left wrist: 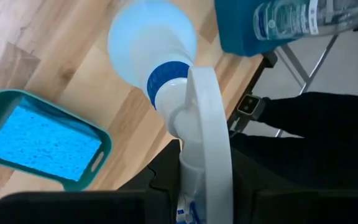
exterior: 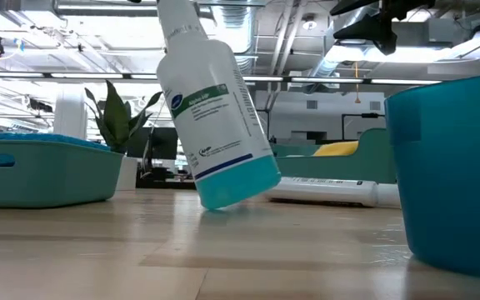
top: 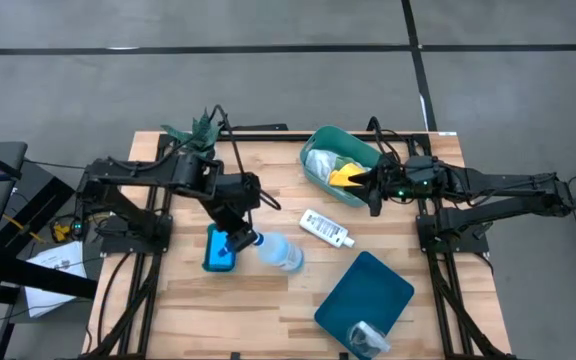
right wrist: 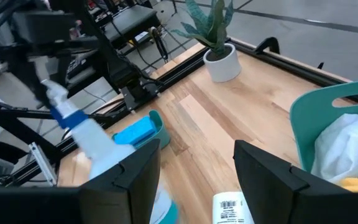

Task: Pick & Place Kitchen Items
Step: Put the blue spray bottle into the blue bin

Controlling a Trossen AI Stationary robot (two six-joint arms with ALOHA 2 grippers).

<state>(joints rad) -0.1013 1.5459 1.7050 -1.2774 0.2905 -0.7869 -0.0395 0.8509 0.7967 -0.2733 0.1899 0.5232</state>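
Observation:
My left gripper (top: pixel 236 238) is shut on the head of the pale-blue spray bottle (top: pixel 280 252), which tilts over the table's middle (exterior: pixel 219 125). Beside it, a blue sponge (top: pixel 218 246) lies in a small teal tray (left wrist: pixel 98 155). My right gripper (right wrist: pixel 197 180) is open and empty, above the table next to the teal tub (top: pixel 340 165) that holds white and yellow cloths (top: pixel 346 177). A small white bottle (top: pixel 326 228) lies on its side on the table between the two arms. A clear plastic bottle (top: pixel 368 335) lies in a second teal tub (top: pixel 363 290) at the near edge. My left gripper holds the spray bottle by its white spray head (left wrist: pixel 201 143), above the blue collar (left wrist: pixel 166 78). The gripper's own body hides the fingers. The bottle hangs tilted below the hold, its bottom (exterior: pixel 227 200) low over the table; whether it touches the wood I cannot tell.
A small potted green plant (top: pixel 198 130) stands at the far left of the table. Bare wood lies at the near left and between the white bottle and the near tub. Metal frames run along both sides of the table.

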